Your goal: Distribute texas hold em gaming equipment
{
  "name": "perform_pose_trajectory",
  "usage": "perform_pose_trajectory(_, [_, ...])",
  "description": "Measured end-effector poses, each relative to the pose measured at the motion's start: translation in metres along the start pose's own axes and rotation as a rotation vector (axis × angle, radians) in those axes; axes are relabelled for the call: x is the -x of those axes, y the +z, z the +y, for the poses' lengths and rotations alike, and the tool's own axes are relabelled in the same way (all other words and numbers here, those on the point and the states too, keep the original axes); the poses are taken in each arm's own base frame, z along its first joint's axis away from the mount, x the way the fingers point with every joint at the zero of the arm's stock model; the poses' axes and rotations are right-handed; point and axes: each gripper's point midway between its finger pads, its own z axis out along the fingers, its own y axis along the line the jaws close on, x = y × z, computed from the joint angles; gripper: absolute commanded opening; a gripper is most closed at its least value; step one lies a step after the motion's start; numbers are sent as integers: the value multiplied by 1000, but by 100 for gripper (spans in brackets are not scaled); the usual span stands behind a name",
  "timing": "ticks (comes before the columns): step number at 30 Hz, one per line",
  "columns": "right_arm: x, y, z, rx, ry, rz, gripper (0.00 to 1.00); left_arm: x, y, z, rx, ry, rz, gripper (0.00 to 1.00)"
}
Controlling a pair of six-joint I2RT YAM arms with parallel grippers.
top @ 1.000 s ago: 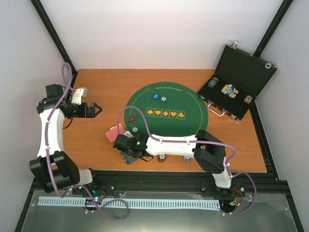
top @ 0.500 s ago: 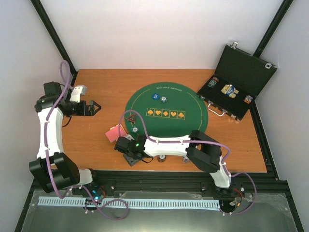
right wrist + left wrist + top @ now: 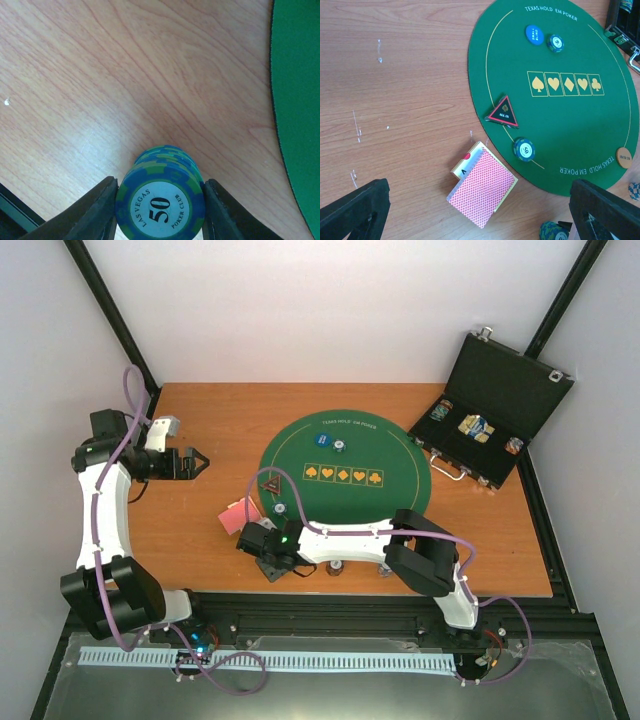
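Presently, the stack of blue-and-green striped "50" poker chips (image 3: pixel 160 192) stands on the wooden bench (image 3: pixel 125 75) just off the round green felt mat (image 3: pixel 300 75), pinched by the right claw (image 3: pixel 161 210). Left claw (image 3: pixel 197 461) hangs spread wide, well apart.

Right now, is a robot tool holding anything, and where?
The right tool pinches a stack of blue 50 chips by its opposite edges. The left tool is open, holding nothing.
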Motion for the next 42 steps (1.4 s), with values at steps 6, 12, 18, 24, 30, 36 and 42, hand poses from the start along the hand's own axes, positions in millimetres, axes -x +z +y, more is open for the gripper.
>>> perform_pose_trajectory(6, [0, 0, 0, -1, 1, -2, 27, 0, 0, 0, -1, -2, 0, 100])
perform_pose_trajectory(12, [1, -2, -1, -4, 1, -3, 16, 0, 0, -1, -4, -4, 0, 100])
perform_pose_trajectory(18, [4, -17, -19, -19, 28, -16, 15, 4, -3, -3, -4, 2, -8, 100])
perform_pose_trajectory(24, [11, -57, -59, -48, 96, -81, 15, 4, -3, -3, -9, 1, -8, 100])
perform_pose_trajectory(30, [-10, -72, -126, -117, 208, -81, 16, 4, -3, -4, -12, 0, -9, 100])
perform_pose_trajectory(36, [-53, -57, -189, -204, 324, 4, 16, 4, -3, -5, -18, 1, -11, 100])
perform_pose_trajectory(42, [-76, -46, -207, -229, 361, 50, 16, 4, -3, -5, -19, 1, -12, 100])
